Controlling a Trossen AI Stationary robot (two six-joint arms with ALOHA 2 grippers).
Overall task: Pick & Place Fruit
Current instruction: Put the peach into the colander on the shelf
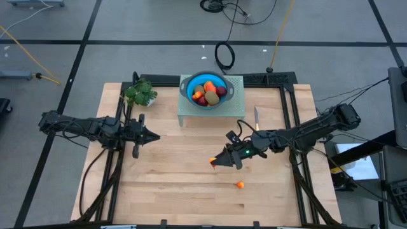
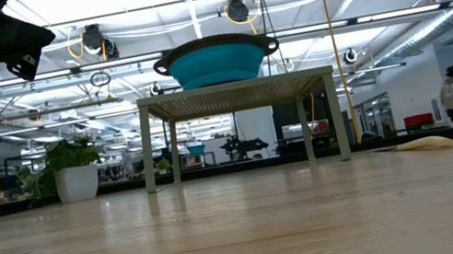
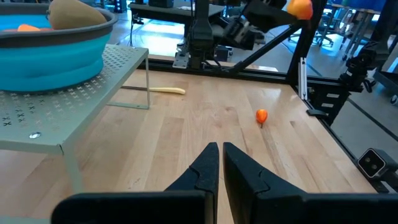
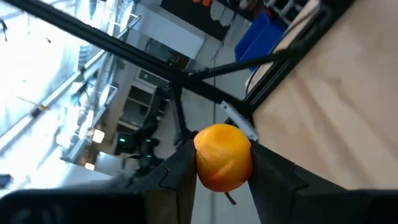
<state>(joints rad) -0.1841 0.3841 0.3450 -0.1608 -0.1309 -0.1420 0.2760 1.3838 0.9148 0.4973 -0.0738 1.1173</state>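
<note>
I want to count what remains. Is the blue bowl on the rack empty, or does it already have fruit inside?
Not empty. The blue bowl on the rack holds several fruit pieces, orange, red and brown, seen from above.

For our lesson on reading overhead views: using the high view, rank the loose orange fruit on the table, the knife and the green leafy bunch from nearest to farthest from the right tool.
1. Knife: just behind the right tool, beside the stand.
2. Loose orange fruit: on the table's front part; close to the knife's distance, so this ranking is tentative.
3. Green leafy bunch: back left corner.
</note>
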